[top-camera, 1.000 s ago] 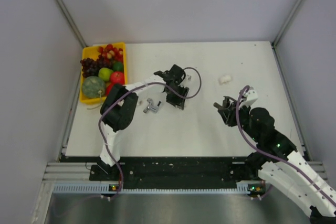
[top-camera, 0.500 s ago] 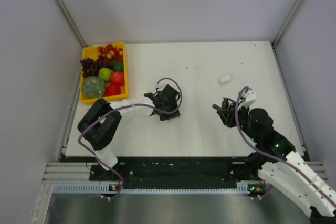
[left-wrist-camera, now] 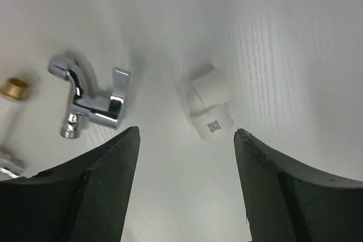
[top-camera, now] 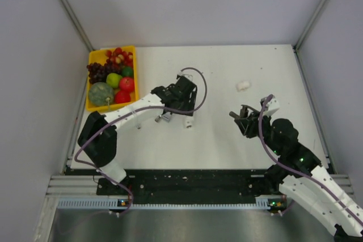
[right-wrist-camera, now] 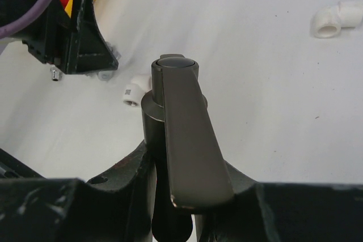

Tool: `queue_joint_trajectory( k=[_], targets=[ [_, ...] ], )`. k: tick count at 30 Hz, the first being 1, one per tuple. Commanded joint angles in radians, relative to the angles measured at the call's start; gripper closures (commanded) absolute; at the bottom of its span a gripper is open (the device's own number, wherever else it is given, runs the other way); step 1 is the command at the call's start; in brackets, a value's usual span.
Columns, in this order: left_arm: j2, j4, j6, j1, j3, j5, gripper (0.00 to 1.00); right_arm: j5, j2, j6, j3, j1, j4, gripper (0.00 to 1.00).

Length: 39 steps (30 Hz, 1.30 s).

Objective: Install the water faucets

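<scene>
the task is judged to be at an early stage: no faucet is seen joined to a fitting, and every part either lies loose or is held apart from the others. the chrome faucet (left-wrist-camera: 91,103) is laid on its side on the table (top-camera: 227,60), just beside a small white fitting (left-wrist-camera: 210,111) but not touching it. a brass threaded piece (left-wrist-camera: 16,89) is seen at the edge of the left wrist view. a white elbow fitting (top-camera: 243,85) is found well apart from these, towards the far right of the table. pairing each faucet with a fitting appears to be what is left.

the left tool (left-wrist-camera: 187,134) is spread wide and nothing is grasped by it. it is poised over the small white fitting, which lies untouched just beyond the gap between the fingertips. the right tool (top-camera: 245,120) is clenched on the dark grey lever faucet (right-wrist-camera: 181,134), which is clamped between the jaws with its lever handle turned towards the wrist camera.
</scene>
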Motion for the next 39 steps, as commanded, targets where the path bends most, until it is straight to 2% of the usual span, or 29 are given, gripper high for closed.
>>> queue_joint_trajectory(
  k=[1, 3, 8, 18, 27, 39],
  targets=[
    [0.032, -0.153, 0.434, 0.011, 0.153, -0.005, 0.27, -0.011, -0.013, 0.014, 0.01, -0.005, 0.066, 1.0],
    [0.075, -0.181, 0.503, 0.019, 0.214, 0.046, 0.27, -0.015, -0.015, 0.017, 0.01, -0.005, 0.065, 1.0],
    [0.193, -0.227, 0.554, 0.022, 0.331, 0.121, 0.28, -0.013, -0.023, 0.022, 0.019, -0.005, 0.049, 1.0],
    [0.374, -0.293, 0.6, 0.024, 0.455, 0.127, 0.32, -0.007, -0.021, 0.017, 0.021, -0.004, 0.04, 1.0],
    [0.411, -0.304, 0.596, 0.024, 0.474, 0.239, 0.33, -0.005, -0.023, 0.019, 0.018, -0.004, 0.035, 1.0],
    [0.497, -0.321, 0.603, 0.024, 0.489, 0.186, 0.37, -0.005, -0.018, 0.022, 0.008, -0.005, 0.037, 1.0]
  ],
)
